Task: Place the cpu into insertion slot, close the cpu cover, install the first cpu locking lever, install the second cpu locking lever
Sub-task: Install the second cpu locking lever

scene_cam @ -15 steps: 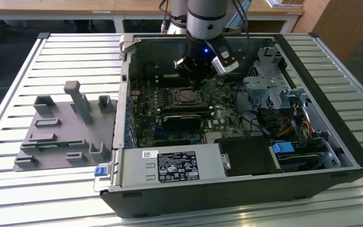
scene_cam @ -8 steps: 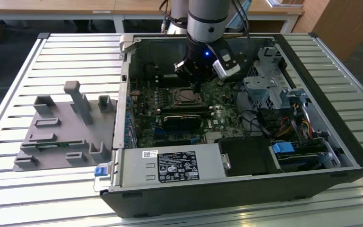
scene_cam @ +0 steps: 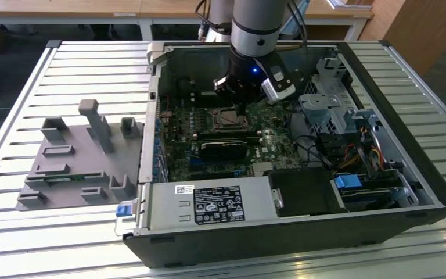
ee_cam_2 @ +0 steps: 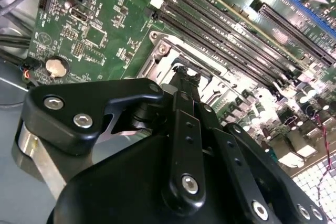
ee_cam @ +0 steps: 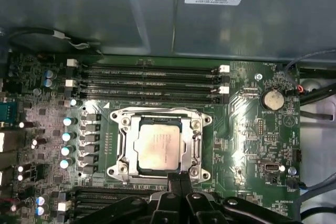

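Gripper (ee_cam: 179, 179) low over seated cpu (ee_cam: 160, 146), fingertips together.

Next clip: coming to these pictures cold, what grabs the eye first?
The open computer case on the slatted table, with the arm reaching down into it in the exterior view. In the first wrist view, the silver-topped cpu sits in the insertion slot, with the silvery cpu cover framing it amid the green motherboard. The black gripper hangs right at the socket's near edge, fingers close together.
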`<state>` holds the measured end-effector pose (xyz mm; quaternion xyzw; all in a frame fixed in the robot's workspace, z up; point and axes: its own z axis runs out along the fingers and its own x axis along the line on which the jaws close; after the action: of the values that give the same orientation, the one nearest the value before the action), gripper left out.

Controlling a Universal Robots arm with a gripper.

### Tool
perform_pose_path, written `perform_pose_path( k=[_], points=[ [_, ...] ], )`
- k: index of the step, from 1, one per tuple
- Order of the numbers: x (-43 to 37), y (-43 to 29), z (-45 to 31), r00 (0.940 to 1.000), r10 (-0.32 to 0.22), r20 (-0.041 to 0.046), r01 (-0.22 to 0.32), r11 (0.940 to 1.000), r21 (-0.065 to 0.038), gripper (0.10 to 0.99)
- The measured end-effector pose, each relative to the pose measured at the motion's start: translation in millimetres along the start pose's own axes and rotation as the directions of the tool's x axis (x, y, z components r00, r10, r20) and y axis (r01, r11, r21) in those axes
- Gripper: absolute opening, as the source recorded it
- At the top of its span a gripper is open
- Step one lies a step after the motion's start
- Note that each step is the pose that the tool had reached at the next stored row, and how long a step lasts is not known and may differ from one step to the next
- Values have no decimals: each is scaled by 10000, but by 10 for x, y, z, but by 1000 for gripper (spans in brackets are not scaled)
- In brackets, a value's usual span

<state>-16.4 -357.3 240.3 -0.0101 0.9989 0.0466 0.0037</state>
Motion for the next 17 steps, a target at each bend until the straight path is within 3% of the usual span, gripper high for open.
perform_pose_path(
  k=[6,10,17],
  points=[
    [3,-105,0,10000,-1,1,1,10000,-44,118],
    [14,-123,7,10000,-7,2,7,10000,-46,118],
    [130,-161,14,10000,-8,4,8,10000,-47,118]
  ],
)
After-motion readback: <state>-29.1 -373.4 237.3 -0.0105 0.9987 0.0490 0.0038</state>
